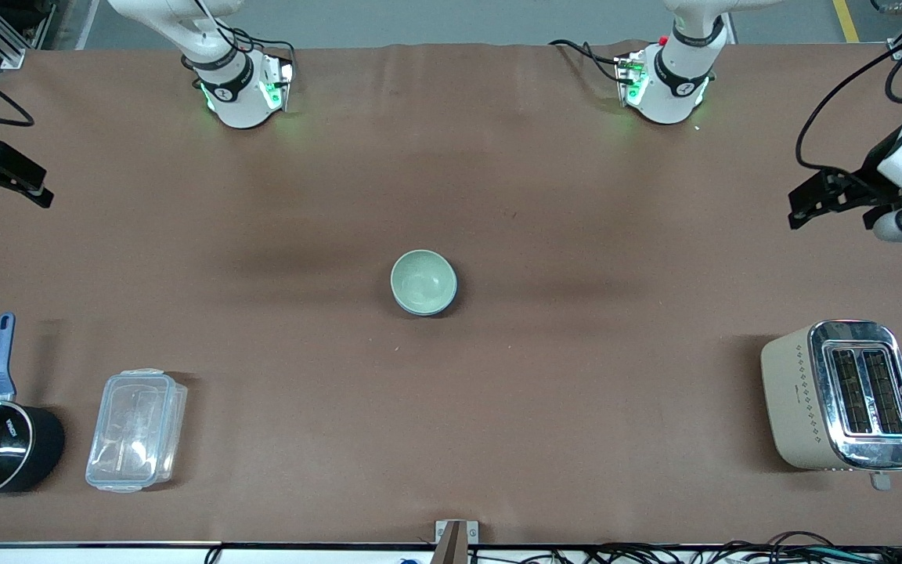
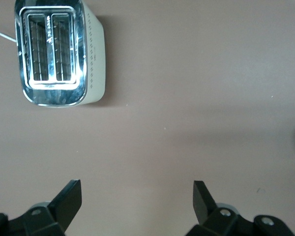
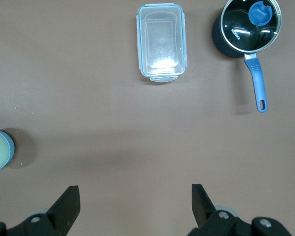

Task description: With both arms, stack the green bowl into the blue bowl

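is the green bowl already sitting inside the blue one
Yes: the green bowl is nested in the blue bowl, whose blue rim shows around it.

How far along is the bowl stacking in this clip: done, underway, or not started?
It looks done. The green bowl sits nested in the blue bowl at mid-table; the right wrist view shows a blue wall below the green rim. Nothing is in hand: the left end effector is open over bare cloth near the toaster, and the right end effector is open over its own end. Nothing visibly remains.
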Tool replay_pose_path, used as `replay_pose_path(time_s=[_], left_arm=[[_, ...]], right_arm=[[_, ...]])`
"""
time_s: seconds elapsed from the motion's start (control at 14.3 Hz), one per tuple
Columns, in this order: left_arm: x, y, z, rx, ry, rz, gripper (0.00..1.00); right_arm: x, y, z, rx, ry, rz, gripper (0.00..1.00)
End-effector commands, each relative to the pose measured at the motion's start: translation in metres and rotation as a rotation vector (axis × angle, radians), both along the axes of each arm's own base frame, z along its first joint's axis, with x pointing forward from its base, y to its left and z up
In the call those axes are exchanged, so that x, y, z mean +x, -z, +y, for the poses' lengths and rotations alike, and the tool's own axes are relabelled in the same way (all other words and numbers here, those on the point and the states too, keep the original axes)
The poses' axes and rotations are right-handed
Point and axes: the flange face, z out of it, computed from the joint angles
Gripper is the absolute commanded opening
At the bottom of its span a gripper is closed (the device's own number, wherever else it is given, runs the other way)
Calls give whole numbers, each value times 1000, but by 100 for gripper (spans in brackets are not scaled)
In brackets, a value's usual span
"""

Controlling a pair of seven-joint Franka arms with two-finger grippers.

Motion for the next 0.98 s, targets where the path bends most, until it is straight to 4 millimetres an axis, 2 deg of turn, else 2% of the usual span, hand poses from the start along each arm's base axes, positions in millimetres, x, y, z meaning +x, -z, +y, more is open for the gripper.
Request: replay_pose_path(time_s=[0.0,0.28,0.7,0.91], left_arm=[[-31,-5,11,-10,13,6,100],[-31,0,-12,-7,38,18,100],[-23,-10,-7,-14,44,-3,100],[-20,-4,-7,-14,43,11,100]], right_arm=[[6,0,3,11,20,-3,100],[8,-3,9,13,17,-11,100],[8,-3,10,15,31,-10,100],[7,-5,12,28,28,-12,100]])
